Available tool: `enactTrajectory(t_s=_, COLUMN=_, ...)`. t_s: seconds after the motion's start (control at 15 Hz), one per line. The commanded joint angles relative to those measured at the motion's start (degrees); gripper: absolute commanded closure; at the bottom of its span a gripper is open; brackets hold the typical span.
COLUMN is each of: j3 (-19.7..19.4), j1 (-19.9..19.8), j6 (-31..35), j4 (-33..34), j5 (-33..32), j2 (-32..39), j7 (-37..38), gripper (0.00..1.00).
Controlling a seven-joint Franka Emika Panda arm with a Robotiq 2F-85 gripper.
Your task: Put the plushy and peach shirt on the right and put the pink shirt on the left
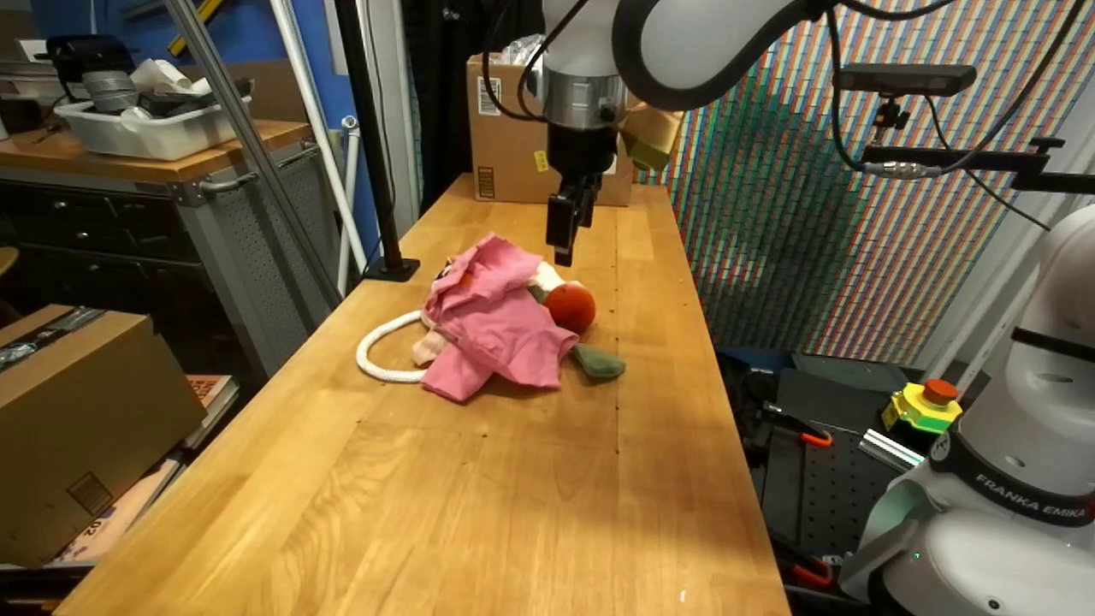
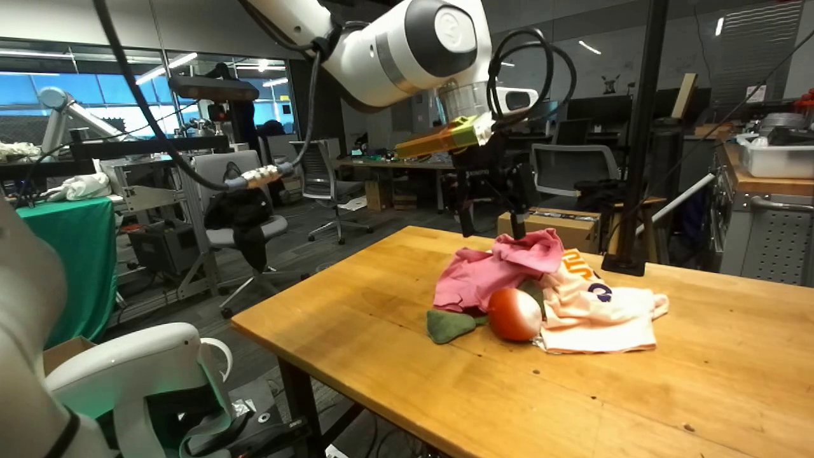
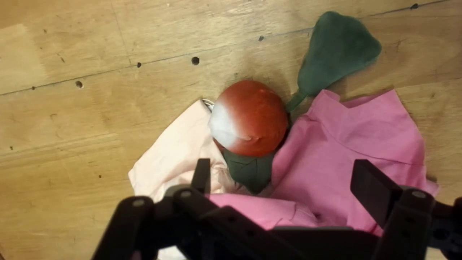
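The pink shirt (image 1: 505, 329) lies crumpled on the table in both exterior views (image 2: 477, 277). The plushy (image 2: 512, 315) has a red-and-white ball and green leafy parts. It lies beside the pink shirt and is partly covered by it. The peach shirt (image 2: 610, 327) lies flat with orange and dark lettering, partly under the pink shirt. The wrist view shows the peach shirt (image 3: 177, 144) left, the plushy (image 3: 251, 117) in the middle and the pink shirt (image 3: 346, 141) right. My gripper (image 3: 281, 166) is open and empty above the pile; it also shows in an exterior view (image 2: 493, 230).
A white rope loop (image 1: 376, 342) sticks out from under the pink shirt; what it belongs to is hidden. A black post (image 1: 392, 265) stands at the table's edge near the pile. A cardboard box (image 1: 513, 154) stands at the table's far end.
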Motion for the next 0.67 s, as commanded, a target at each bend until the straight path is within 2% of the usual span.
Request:
enactTrajectory(t_s=0.0, j3=-0.2, j1=-0.2, j6=3.4, j4=0.8, j5=2.0, j2=4.7, j7=3.9, gripper=0.0)
enactTrajectory(t_s=0.27, j3=-0.6, j1=0.0, j6=5.6, j4=1.3, j5=1.0, j2=9.1, j7=8.1, gripper=0.0)
enactTrajectory(t_s=0.6, j3=-2.6, j1=-0.2, j6=7.1, j4=1.0, j5=-2.1, j2=11.1, j7=13.3, gripper=0.0)
